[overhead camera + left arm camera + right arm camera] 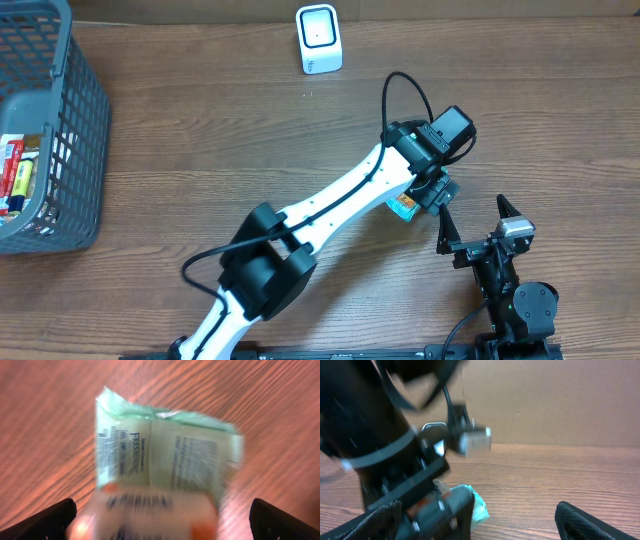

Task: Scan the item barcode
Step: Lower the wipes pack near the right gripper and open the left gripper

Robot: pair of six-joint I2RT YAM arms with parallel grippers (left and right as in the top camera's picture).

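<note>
The item is a pale green packet (165, 455) with black print and an orange-and-white end, blurred in the left wrist view. It lies on the wood below the tips of my left gripper (162, 520), whose black fingers (50, 520) stand wide apart and clear of its sides. From overhead only a corner of the packet (402, 208) shows under the left gripper (432, 192). My right gripper (473, 212) is open just to the right of it and holds nothing; its wrist view shows the packet (479, 506) beside the left arm. The white scanner (319, 38) stands at the far edge.
A grey mesh basket (70, 120) holding several small packages sits at the left edge of the table. The left arm (330, 205) stretches diagonally across the middle. A cardboard wall (560, 400) rises behind the table in the right wrist view.
</note>
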